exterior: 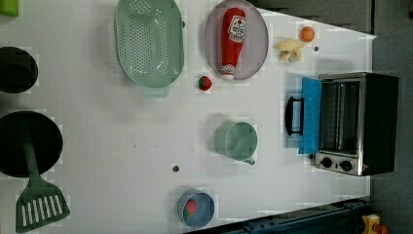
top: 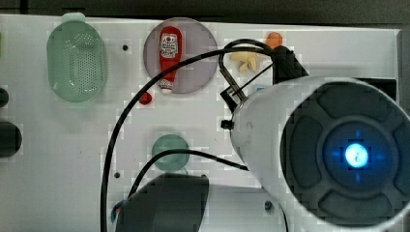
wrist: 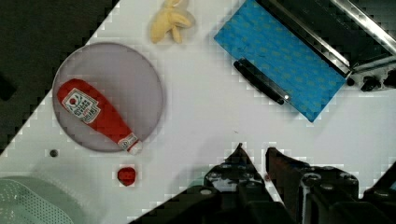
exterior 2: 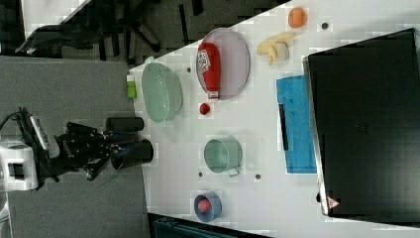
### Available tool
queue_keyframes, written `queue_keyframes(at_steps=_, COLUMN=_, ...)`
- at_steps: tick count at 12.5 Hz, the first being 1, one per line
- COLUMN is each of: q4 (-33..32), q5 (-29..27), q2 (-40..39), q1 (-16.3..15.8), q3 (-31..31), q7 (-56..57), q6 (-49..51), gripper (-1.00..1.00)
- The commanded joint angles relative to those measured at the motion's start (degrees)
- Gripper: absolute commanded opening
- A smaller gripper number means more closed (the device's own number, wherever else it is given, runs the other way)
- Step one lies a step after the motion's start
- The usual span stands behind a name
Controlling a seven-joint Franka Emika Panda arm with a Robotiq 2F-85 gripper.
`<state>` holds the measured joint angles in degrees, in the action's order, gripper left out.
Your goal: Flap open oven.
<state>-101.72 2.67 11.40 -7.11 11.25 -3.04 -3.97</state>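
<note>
One oven stands at the left view's right edge of the white surface, its single blue-tinted flap door already folded down flat onto the surface, with one dark bar handle on the door's outer edge. Two small black knobs sit on the silver front frame, and the rack inside shows through the open mouth. In the right view the oven's black top fills the right view's right side, the blue door lying just beside it.

The tool hangs above the surface, apart from the door and handle, touching nothing. In the wrist view its two dark fingers stand close with a narrow gap between them, and nothing is held in it, so it reads as released.

Counting the rest: one round grey plate carries one red ketchup bottle lying on its side. One small red tomato-like piece lies just beside the plate. One pale yellow banana bunch and one orange fruit sit near the oven's far corner. One green colander stands beside the plate. One green cup sits near the middle of the surface, and one blue bowl holds one red item. At the left view's left there are two black round vessels and one green slotted spatula, its handle resting across the lower vessel.
</note>
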Motion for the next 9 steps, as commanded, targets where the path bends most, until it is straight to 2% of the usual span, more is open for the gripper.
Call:
queue_keyframes(at_steps=1, q4=-0.7, q5=-0.3, q2=-2.6, q1=-0.2, q3=-0.3, q7=-3.9, q6=1.3, gripper=-0.65)
queue_keyframes(at_steps=9, q4=-0.8, q5=-0.3, q2=-3.0, q1=-0.2, q3=-0.3, q7=-3.9, q6=1.4, gripper=-0.65)
